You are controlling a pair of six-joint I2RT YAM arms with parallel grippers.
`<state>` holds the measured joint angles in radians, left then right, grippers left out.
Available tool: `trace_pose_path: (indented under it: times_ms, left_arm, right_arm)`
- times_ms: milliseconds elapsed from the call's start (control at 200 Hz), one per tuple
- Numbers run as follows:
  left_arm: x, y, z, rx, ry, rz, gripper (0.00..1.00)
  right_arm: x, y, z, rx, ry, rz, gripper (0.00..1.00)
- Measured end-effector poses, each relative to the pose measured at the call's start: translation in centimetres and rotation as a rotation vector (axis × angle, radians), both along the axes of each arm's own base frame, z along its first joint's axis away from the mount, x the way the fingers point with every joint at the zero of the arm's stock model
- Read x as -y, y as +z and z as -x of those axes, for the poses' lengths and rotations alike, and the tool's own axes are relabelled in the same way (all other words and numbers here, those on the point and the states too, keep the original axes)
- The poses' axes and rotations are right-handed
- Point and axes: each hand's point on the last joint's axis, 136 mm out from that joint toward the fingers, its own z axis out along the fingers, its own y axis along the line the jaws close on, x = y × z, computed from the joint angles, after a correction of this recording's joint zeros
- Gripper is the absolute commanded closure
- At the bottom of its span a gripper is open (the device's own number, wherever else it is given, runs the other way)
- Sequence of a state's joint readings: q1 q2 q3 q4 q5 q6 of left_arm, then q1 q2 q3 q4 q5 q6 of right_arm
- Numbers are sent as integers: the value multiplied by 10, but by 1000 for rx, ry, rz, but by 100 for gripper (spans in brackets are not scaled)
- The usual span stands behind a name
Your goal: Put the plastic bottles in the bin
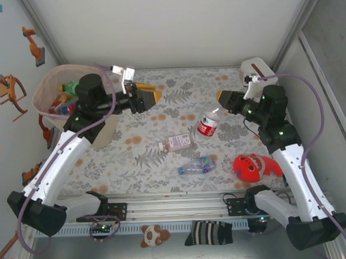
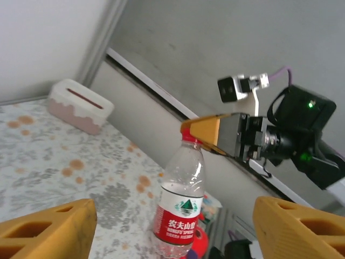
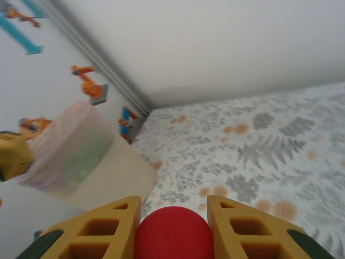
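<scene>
A clear bottle with a red label (image 1: 208, 124) (image 2: 180, 208) hangs above the flowered mat, and my right gripper (image 1: 219, 99) (image 3: 173, 216) is shut on its red cap (image 3: 173, 234) (image 2: 188, 137). A pink-labelled bottle (image 1: 177, 142) and a clear bottle with a blue and purple label (image 1: 196, 165) lie mid-mat. The pale-pink bin (image 1: 54, 99) (image 3: 75, 151) stands at far left with several bottles inside. My left gripper (image 1: 151, 92) (image 2: 175, 208) hangs open and empty just right of the bin, facing the held bottle.
A red round toy (image 1: 251, 166) lies at the near right beside the right arm. The white-pink tissue box (image 1: 256, 68) (image 2: 80, 105) sits in the far right corner. Enclosure walls close in on all sides.
</scene>
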<state>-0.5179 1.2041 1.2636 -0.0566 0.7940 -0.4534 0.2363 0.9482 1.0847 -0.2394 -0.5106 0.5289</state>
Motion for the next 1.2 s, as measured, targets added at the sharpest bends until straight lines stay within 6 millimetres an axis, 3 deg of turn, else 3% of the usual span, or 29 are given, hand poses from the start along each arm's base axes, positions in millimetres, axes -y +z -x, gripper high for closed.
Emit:
trace_pose_path:
  times_ms: [245,416,731,1197]
  left_arm:
    - [55,-9,22,77,-174,-54,13]
    - [87,-16,37,116,-275,-92,13]
    - [126,-29,62,164,-429,-164,18]
    - [140,-47,83,165,-531,-210,24]
  right_arm:
    - [-19,61,30,224,174,-23,100]
    - [-29,88,49,315,260,-43,100]
    - [-39,102,63,354,328,-58,100]
    - [-40,100,62,344,325,-57,100]
